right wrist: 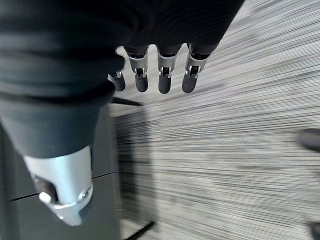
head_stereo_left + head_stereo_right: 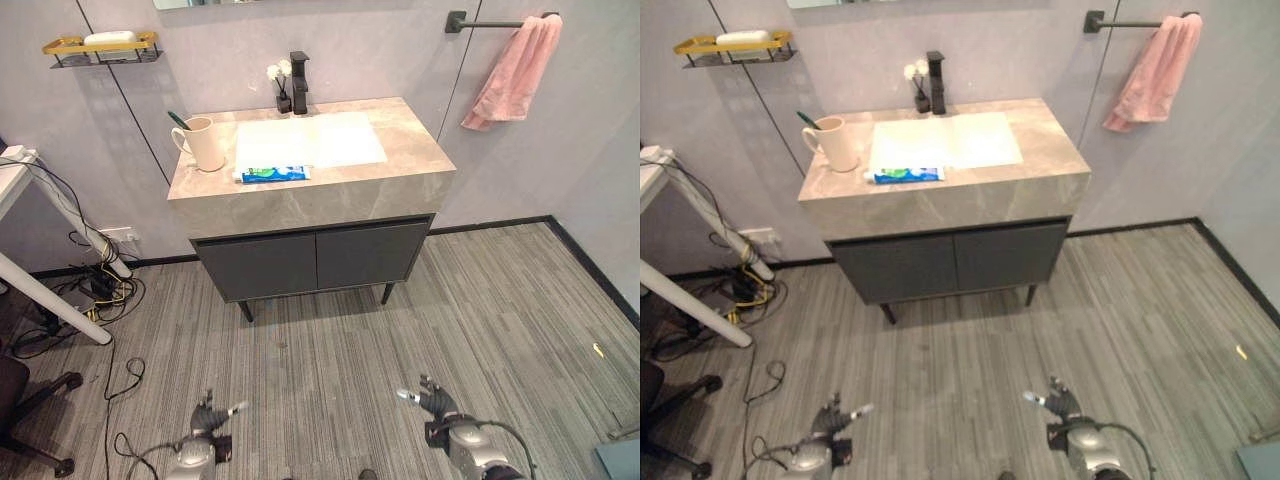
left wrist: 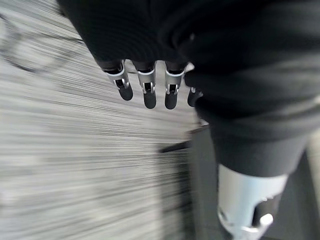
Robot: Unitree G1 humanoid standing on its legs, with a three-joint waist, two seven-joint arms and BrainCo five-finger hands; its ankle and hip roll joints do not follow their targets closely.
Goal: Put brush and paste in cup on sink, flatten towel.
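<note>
A cream cup [image 2: 206,143] stands on the left of the stone sink top [image 2: 410,150], with a green-handled brush [image 2: 178,120] leaning in it. A blue and white paste tube [image 2: 272,174] lies at the front edge of the top, beside the white basin [image 2: 310,140]. A pink towel [image 2: 518,70] hangs bunched on the black wall rail [image 2: 480,22] at the right. My left hand [image 2: 205,420] and right hand [image 2: 432,400] hang low over the floor, far in front of the sink, both open and holding nothing. The left fingers [image 3: 145,87] and right fingers [image 1: 162,75] are relaxed.
A black tap [image 2: 299,82] and a small vase with white flowers [image 2: 282,88] stand at the back of the basin. A gold wall shelf [image 2: 100,48] holds soap. The dark cabinet [image 2: 315,258] sits under the top. A white table leg [image 2: 50,290] and chair base [image 2: 30,400] are at left.
</note>
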